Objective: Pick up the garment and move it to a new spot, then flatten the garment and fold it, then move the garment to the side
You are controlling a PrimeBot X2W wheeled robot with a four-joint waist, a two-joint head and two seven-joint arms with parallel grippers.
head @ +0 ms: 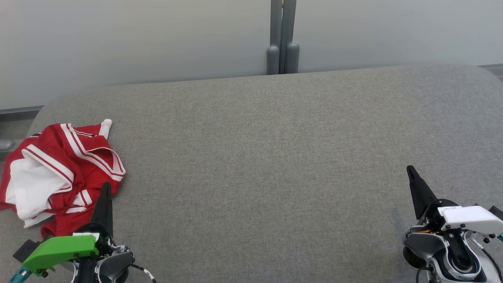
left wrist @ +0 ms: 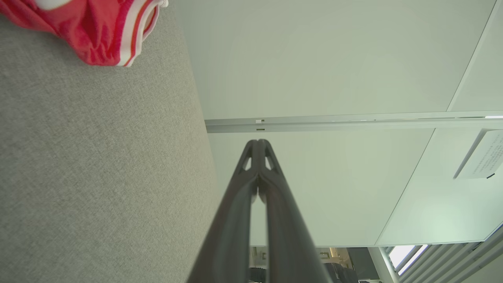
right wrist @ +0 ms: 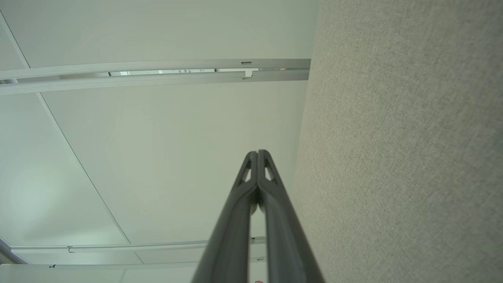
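A crumpled red garment [head: 63,173] with white stripes and a white lining lies bunched at the left edge of the grey fabric table [head: 267,157]. My left gripper [head: 106,185] is shut and empty, its tip just at the garment's near right edge. In the left wrist view the closed left gripper [left wrist: 258,141] points past the table edge, with a corner of the garment [left wrist: 98,31] at the top left. At the lower right, well away from the cloth, my right gripper [head: 409,169] hovers over the table, shut and empty. Its tips [right wrist: 257,152] meet in the right wrist view.
A pale wall panel [head: 137,39] runs behind the table, with a grey post [head: 282,39] at its middle. The table's rounded far corners fall away at left and right. Grey fabric stretches wide between the two grippers.
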